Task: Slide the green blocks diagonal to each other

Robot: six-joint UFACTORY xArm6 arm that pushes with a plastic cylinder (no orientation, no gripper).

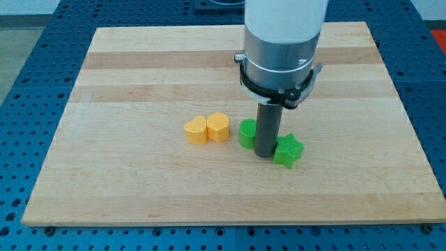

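Observation:
Two green blocks lie near the middle of the wooden board (pixel 139 84). A rounded green block (pixel 247 133) sits just left of the rod. A green star-shaped block (pixel 288 150) sits just right of the rod and slightly lower in the view. My tip (pixel 265 153) rests on the board between them, touching or nearly touching both. The rod hides part of the rounded green block.
Two yellow-orange blocks stand side by side left of the green ones: a heart-like block (pixel 196 130) and a hexagonal block (pixel 218 127). The board lies on a blue perforated table (pixel 28 70).

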